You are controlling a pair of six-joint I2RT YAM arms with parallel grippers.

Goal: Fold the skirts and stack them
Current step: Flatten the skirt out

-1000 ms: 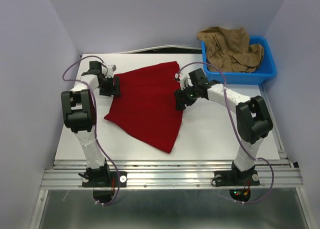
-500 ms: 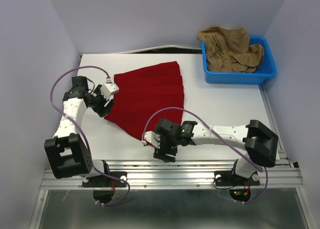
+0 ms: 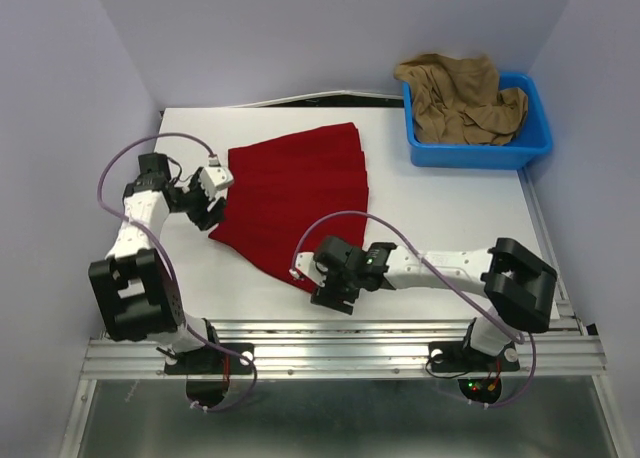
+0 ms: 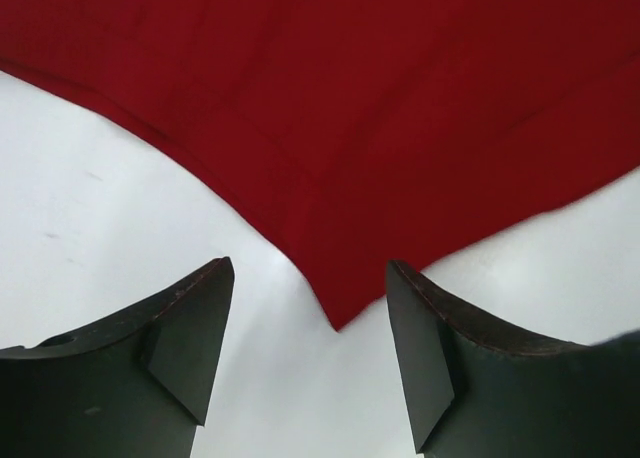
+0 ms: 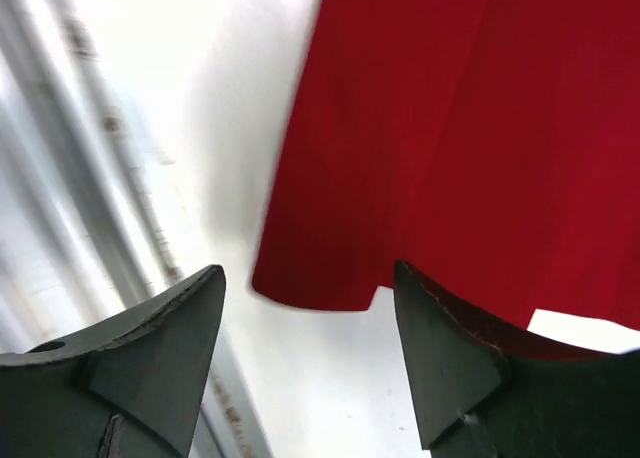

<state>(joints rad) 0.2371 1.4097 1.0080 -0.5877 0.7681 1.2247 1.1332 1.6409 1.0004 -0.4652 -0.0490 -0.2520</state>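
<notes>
While the red skirt point(image 3: 295, 203) lies spread out flat in the middle of the white worktop point(image 3: 450, 228), each arm has its hand at one corner of it. The skirt is shaped like a fan, and soft lines run down the cloth.

The left hand point(image 3: 212, 216) is at the skirt's left corner. From the left wrist view, its two dark fingers point(image 4: 190, 348) are wide apart. The pointy tip of the red cloth sits right between them. Nothing is pinched. I cannot tell if the fingers touch the worktop.

The right hand point(image 3: 322, 286) is at the corner of the skirt nearest the arms, close to the metal rail point(image 3: 350, 343) along the front. From the right wrist view, its fingers point(image 5: 440, 358) are wide apart too. The rounded corner of the skirt lies between them, and some red cloth goes on behind one finger. This hand holds nothing.

The tan-brown skirt point(image 3: 460, 103) is all bunched up in the blue bin point(image 3: 535, 128). The bin stands at the far right corner of the worktop, well apart from the red skirt. A bit of the tan-brown cloth hangs over the bin's back edge.
</notes>
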